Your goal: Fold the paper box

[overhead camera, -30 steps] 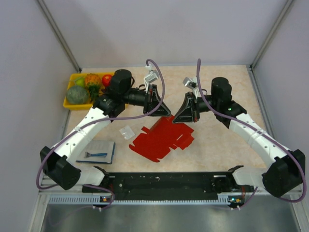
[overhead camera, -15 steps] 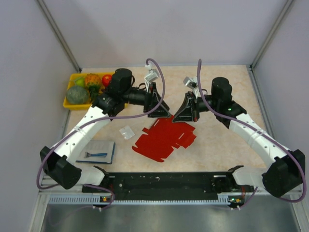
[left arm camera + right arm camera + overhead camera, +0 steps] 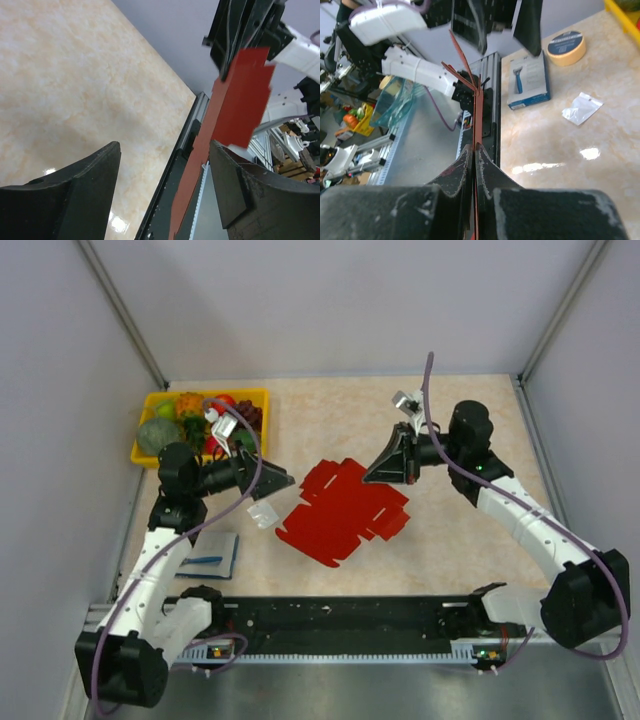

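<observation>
At the far left corner of the beige marbled table (image 3: 330,410), a yellow rectangular plastic tray (image 3: 250,393) holds rough-skinned fruit. Near the left edge lies a blue rectangular razor package (image 3: 212,554). The left gripper (image 3: 283,480) has its two black curved fingers spread wide and grips nothing. A small crinkled whitish plastic wrapper (image 3: 262,514) lies just beside it on the near side. At the table's middle is the paper box (image 3: 345,512), a thin, bright red, unfolded cardboard sheet with die-cut tabs and notched edges. The right gripper (image 3: 473,152) is clamped on the sheet's far edge, its fingers pressed together on the thin card.
</observation>
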Available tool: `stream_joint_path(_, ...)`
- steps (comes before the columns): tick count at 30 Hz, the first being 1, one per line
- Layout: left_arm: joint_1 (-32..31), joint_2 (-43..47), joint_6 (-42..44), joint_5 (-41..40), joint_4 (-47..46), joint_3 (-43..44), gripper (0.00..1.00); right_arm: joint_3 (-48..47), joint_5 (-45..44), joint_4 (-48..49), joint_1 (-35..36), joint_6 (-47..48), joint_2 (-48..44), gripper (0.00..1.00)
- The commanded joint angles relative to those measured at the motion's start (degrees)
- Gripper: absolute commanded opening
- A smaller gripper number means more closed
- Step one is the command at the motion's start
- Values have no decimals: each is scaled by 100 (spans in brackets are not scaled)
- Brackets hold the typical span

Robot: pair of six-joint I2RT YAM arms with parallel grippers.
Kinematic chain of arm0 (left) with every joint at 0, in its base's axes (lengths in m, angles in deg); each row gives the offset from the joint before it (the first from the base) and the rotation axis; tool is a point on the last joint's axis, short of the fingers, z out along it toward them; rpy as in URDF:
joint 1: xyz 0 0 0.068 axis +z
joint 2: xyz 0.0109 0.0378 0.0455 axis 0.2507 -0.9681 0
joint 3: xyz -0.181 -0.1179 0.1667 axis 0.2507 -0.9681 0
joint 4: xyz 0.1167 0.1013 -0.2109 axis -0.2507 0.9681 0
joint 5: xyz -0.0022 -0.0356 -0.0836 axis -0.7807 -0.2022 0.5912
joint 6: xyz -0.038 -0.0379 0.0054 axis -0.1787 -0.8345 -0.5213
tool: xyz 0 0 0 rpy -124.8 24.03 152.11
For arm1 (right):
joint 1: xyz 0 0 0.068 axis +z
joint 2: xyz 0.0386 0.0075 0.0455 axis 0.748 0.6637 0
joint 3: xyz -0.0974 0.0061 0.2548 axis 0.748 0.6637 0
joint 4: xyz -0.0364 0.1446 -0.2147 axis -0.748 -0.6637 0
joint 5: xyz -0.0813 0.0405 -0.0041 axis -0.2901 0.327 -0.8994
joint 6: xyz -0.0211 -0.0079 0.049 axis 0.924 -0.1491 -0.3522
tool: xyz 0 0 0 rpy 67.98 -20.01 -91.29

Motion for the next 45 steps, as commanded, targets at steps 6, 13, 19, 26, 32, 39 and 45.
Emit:
stream_joint_path(6, -31, 616, -903, 463, -2214, -716, 57, 91, 435, 2178, -266, -1792, -43, 0)
stream_joint_path(13, -75, -185, -649, 462, -959, -93, 40, 55, 436, 2204, -266, -1819, -52, 0)
stream_joint_path(19, -794, -467, -798, 692, -1510, 14, 40, 46, 383, 2380, -266, -1898, 45, 0)
stream_joint_path(26, -1112, -362, -1071, 938, -2100, 32, 41, -24, 137, 1784, -266, -1442, 221, 0)
stream_joint_path(32, -1121, -274, -668, 1026, -1644, 76, 48, -50, -320, 1140, -327, -1001, 221, 0)
stream_joint_path(39, -1138, -186, -464, 1096, -1291, 32, 51, 55, -303, 1395, -371, -1211, 221, 0)
stream_joint_path(45, -1603, -423, -333, 894, -1213, 163, 52, 204, -294, 2265, -319, -1827, 265, 0)
